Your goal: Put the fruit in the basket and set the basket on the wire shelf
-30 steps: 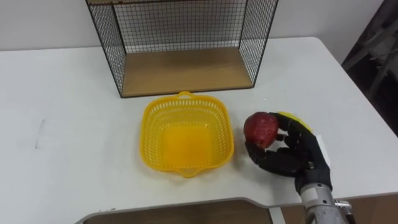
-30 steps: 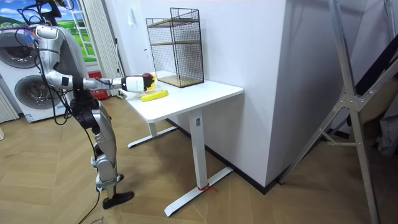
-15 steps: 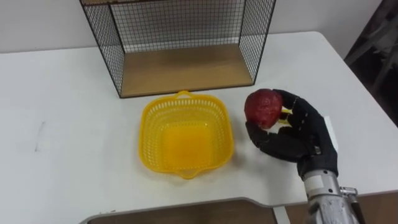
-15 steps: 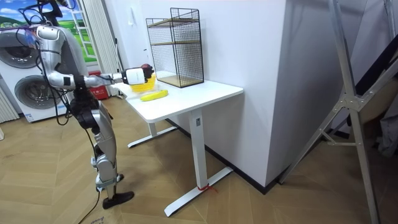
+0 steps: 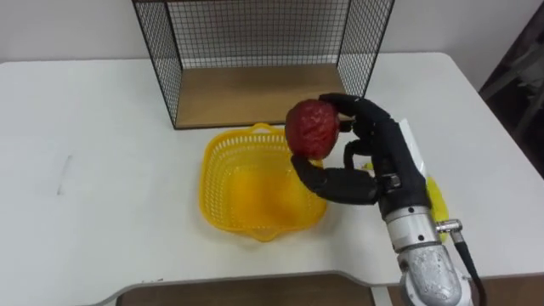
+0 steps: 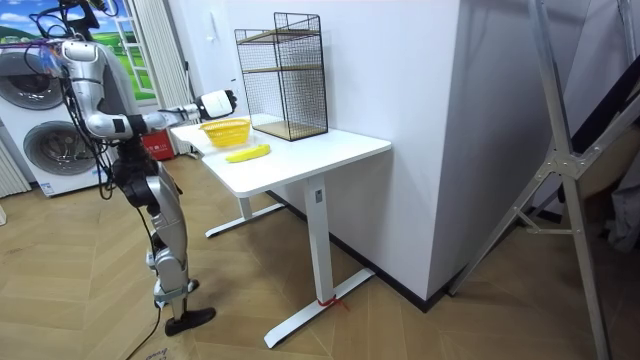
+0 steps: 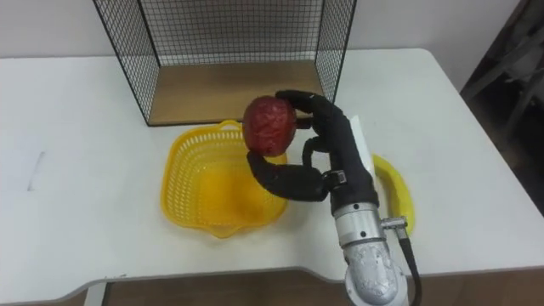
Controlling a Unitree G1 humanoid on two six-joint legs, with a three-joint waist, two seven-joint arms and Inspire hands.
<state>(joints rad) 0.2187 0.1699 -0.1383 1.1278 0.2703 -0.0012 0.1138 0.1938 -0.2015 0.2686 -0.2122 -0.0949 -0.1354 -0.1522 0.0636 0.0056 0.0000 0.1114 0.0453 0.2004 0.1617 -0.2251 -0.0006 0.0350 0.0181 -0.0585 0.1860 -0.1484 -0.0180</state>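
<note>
On the smooth white table (image 5: 93, 170) sits a yellow plastic basket (image 5: 223, 161) of open lattice with a wavy rim. It stands just in front of the black wire shelf (image 5: 255, 93), which has a flat wooden floor and a top cut off by the frame. Above the basket's right rim the black right hand (image 5: 374, 161) curls fingers and thumb round a dark red, knobbly round fruit (image 5: 313, 129), while a curved yellow banana (image 5: 436, 197) lies largely hidden behind the wrist.

The right hand (image 5: 384, 160) has lifted the red fruit (image 5: 313, 129) from beside the basket (image 5: 223, 174) to over its rim.
</note>
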